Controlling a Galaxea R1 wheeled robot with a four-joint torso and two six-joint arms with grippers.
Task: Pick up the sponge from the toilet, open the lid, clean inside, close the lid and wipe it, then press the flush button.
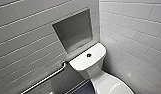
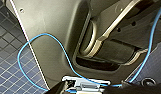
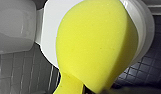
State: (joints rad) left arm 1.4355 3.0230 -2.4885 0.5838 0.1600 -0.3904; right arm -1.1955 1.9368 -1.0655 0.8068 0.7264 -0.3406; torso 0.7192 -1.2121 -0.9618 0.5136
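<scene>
Sponge [image 3: 96, 47] clamped in right gripper [image 3: 94, 90] over shut lid [image 3: 49, 30]; left gripper [image 2: 87, 87] state cannot be told. Pickup apparently done; next, lid needs lifting by its rim.

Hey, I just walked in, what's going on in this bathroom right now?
A robot is working at a white glossy ceramic toilet in a tiled corner. Its right gripper holds a bright yellow soft sponge, pinched at one end, over the white oval plastic lid, which looks closed. Whether the sponge touches the lid I cannot tell. Nothing is on the round dark flush button on the tank top.
</scene>
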